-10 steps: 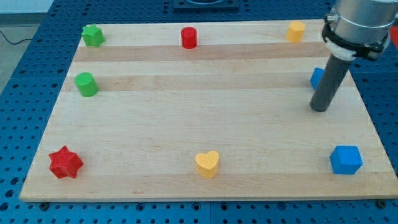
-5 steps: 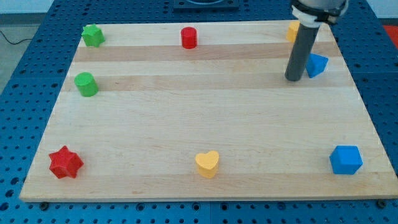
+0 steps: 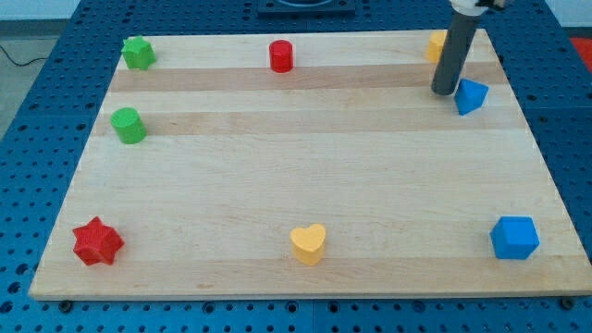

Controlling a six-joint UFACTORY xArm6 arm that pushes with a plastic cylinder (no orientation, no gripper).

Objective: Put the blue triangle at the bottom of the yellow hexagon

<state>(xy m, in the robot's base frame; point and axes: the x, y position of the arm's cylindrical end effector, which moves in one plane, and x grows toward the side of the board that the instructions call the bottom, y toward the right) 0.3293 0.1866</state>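
Note:
The blue triangle [image 3: 471, 96] lies near the board's right edge, toward the view's top. The yellow hexagon [image 3: 437, 45] sits at the top right corner, partly hidden behind my rod. My tip [image 3: 445, 92] rests on the board just left of the blue triangle, close to or touching its left side, and below the yellow hexagon.
A red cylinder [image 3: 281, 56] and a green star [image 3: 138, 53] lie along the top edge. A green cylinder [image 3: 128, 125] sits at the left, a red star [image 3: 97, 241] at the bottom left, a yellow heart [image 3: 309, 244] at the bottom middle, a blue cube [image 3: 514, 238] at the bottom right.
My tip moved from below the blue triangle up around its left side, and now stands nearer the top edge. The triangle shifted slightly.

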